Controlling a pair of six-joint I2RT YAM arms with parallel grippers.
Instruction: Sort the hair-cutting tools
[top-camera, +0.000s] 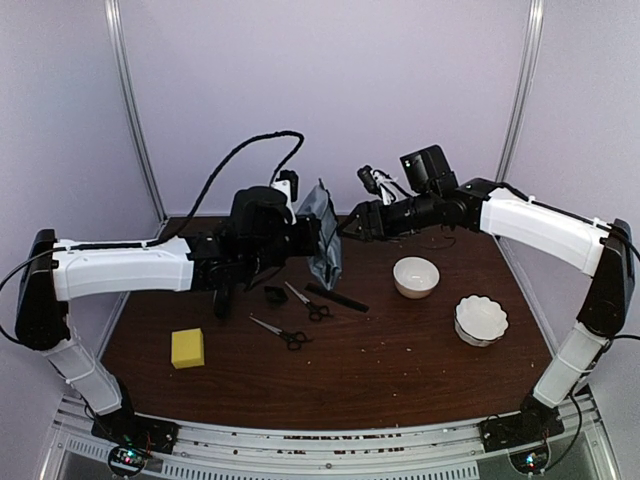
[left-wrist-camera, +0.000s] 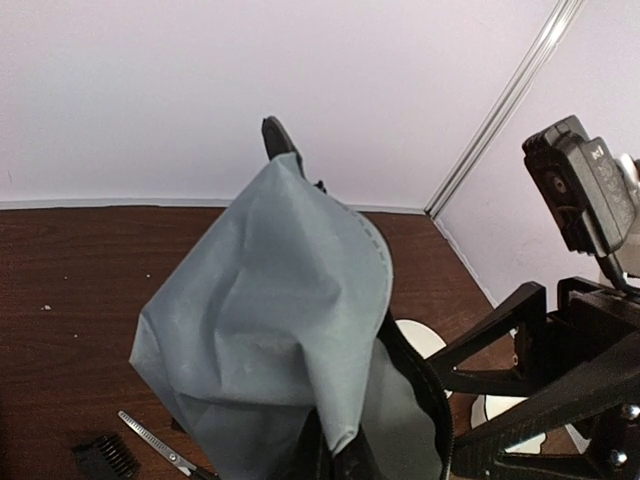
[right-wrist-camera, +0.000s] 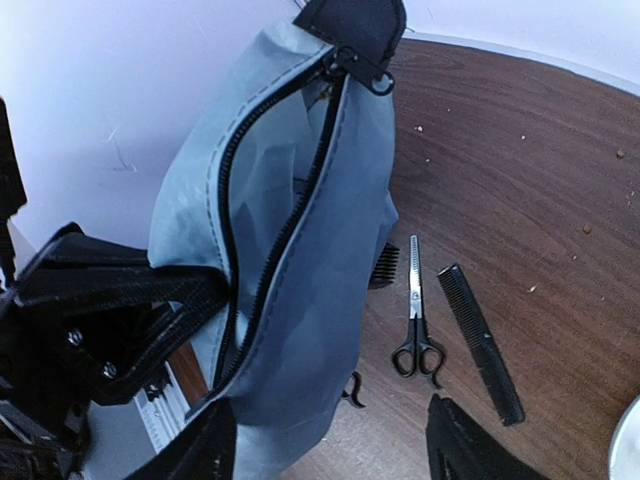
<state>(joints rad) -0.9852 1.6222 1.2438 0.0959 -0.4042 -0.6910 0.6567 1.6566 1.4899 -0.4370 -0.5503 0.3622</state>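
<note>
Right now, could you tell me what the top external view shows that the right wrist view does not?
Only the top external view shows the yellow block. Only the right wrist view shows the zip of the grey pouch standing open. Both show the pouch, the slim black comb and a pair of scissors beside it.

We see the pouch (top-camera: 322, 240) hanging above the back middle of the table (top-camera: 400, 370). On the table just before it lie, from left to right, the attachment (top-camera: 275, 294), one pair of scissors (top-camera: 308, 300) and the comb (top-camera: 337, 297). The other scissors (top-camera: 283, 333) lie nearer the front edge, and left of them, apart, sits a block (top-camera: 187, 348). On the right stand the rear bowl (top-camera: 416, 276) and, further right and forward, the front bowl (top-camera: 481, 319).
</note>
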